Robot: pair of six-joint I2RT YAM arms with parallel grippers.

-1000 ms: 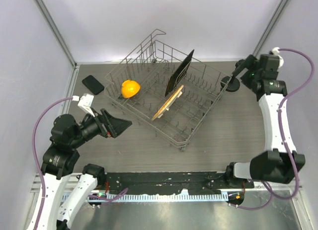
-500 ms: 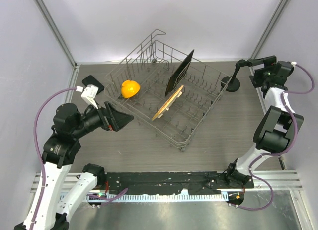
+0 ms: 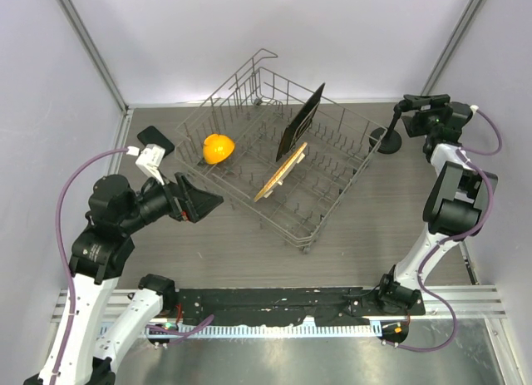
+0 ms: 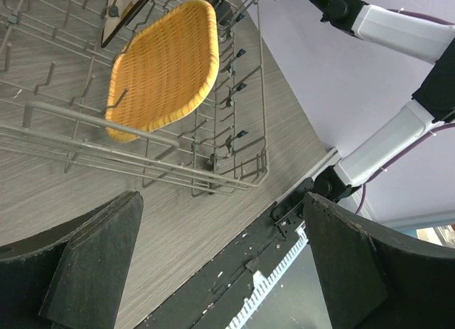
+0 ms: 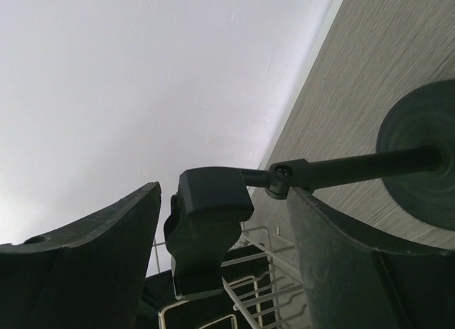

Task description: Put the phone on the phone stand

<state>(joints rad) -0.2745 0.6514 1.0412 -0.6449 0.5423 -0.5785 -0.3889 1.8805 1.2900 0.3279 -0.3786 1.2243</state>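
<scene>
**Top external view:** The small, glossy black rectangular phone (image 3: 153, 137) is lying flat at the far left of the grey wood-grain surface (image 3: 233, 256). Its long axis is running diagonally, far-left to near-right. The left pincer (image 3: 206, 204) is pointing away from it, toward the grey wire dish rack (image 3: 304, 239), so the phone is sitting behind its jaws. The left arm is by far the nearer. The black disc-based phone stand (image 3: 388, 139) is standing far right.

**Left wrist view:** The left pincer (image 4: 220, 272) is standing wide apart, gripping nothing.

**Right wrist view:** The right pincer (image 5: 224, 201) is bracketing the stand's clip (image 5: 210, 222), jaws apart and not visibly clamping.
</scene>
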